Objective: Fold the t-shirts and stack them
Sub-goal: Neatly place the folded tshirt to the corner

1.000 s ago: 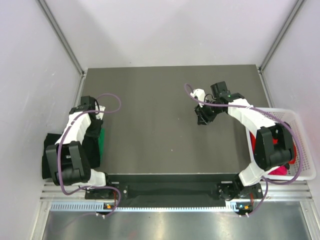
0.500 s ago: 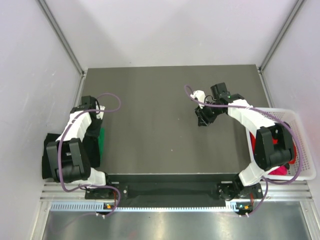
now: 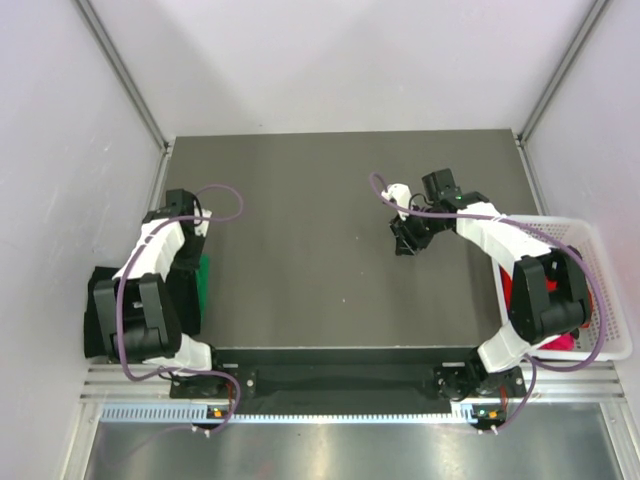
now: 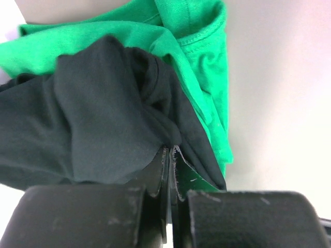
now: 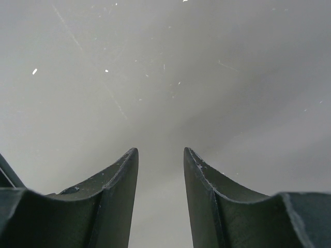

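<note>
A black t-shirt (image 4: pixel 88 119) lies bunched on top of a bright green t-shirt (image 4: pixel 207 57) at the table's left edge. From above, the black t-shirt (image 3: pixel 100 305) hangs over that edge, with the green t-shirt (image 3: pixel 204 280) beside it. My left gripper (image 4: pixel 170 150) is shut, its tips pinching a fold of the black cloth. In the top view the left gripper (image 3: pixel 192 252) sits over this pile. My right gripper (image 5: pixel 160 152) is open and holds nothing above the bare table. From above, the right gripper (image 3: pixel 405 245) is right of the table's centre.
A white mesh basket (image 3: pixel 600 240) stands off the table's right edge, holding a red shirt (image 3: pixel 513 280) and a pink one (image 3: pixel 562 343). The dark table top (image 3: pixel 300 200) lies between the arms. Pale walls close in both sides.
My left gripper has closed on the black cloth and the left arm shifted slightly. The right arm has hardly moved.
</note>
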`<state>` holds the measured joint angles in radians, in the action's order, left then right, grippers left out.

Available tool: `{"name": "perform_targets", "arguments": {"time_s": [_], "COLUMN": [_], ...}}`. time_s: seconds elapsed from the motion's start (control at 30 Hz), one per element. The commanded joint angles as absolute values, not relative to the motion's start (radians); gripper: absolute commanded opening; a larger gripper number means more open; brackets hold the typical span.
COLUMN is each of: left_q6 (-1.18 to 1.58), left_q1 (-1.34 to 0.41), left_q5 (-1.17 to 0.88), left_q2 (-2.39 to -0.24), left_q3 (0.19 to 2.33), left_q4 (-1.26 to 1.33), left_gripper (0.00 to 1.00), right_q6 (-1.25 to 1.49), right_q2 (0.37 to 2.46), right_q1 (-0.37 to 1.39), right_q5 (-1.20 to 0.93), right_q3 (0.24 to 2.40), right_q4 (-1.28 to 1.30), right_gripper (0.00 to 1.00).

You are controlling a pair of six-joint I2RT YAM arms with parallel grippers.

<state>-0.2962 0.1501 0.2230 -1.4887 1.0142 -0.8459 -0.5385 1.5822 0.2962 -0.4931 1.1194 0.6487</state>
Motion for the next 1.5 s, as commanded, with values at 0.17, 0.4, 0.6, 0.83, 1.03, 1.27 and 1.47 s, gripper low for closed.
{"name": "perform_targets", "arguments": {"time_s": [0.17,0.4,0.6,0.83,1.03,1.27,1.47], "left_q6": [-0.250,-0.252,-0.259,-0.299,-0.282,-0.284,-0.265], "left_q1": [0.049,0.025,0.025,0.025,0.025,0.099,0.172], "left_q5": [0.190,0.207,0.175,0.005,0.076,0.109,0.029], "left_q2": [-1.367,-1.373,-1.367,-1.258,-1.262,-1.334,-1.448], "left_q3": [1.181,1.138,1.111,1.239,1.266,1.166,1.265], "left_q4": [-0.989,-0.982,-0.977,-0.894,-0.805,-0.738,-0.833], "left_gripper": [0.00,0.00,0.12,0.78,0.83,0.70,0.66], "right_q6": [-0.538,-0.535,-0.535,-0.535,-0.540,-0.549,-0.558], "right_q2": [1.539,1.540,1.542,1.552,1.539,1.517,1.502], "right_q1": [0.287,0.285,0.285,0.285,0.287,0.279,0.279], "right_q5": [-0.537,-0.548,-0.549,-0.552,-0.546,-0.545,-0.554], "right_q3": [1.109,1.117,1.112,1.120,1.115,1.091,1.097], "right_q4": [0.603,0.603,0.601,0.612,0.617,0.611,0.603], "right_gripper": [0.41,0.41,0.41,0.41,0.41,0.41,0.41]}}
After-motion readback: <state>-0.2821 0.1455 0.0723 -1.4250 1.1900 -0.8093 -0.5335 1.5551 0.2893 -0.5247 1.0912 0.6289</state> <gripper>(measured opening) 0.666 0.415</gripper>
